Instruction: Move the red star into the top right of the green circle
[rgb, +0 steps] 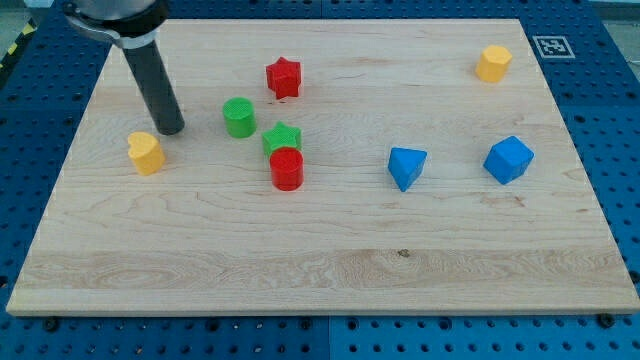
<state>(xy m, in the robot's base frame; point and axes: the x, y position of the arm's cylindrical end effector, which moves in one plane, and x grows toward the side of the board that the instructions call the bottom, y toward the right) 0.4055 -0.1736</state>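
The red star lies on the wooden board, up and to the right of the green circle, with a gap between them. My tip rests on the board to the left of the green circle and just above-right of a yellow block. It is well left of the red star and touches no block.
A green star sits just above a red cylinder, touching it, right of the green circle. A blue triangular block and a blue cube-like block lie to the right. A yellow block sits at top right.
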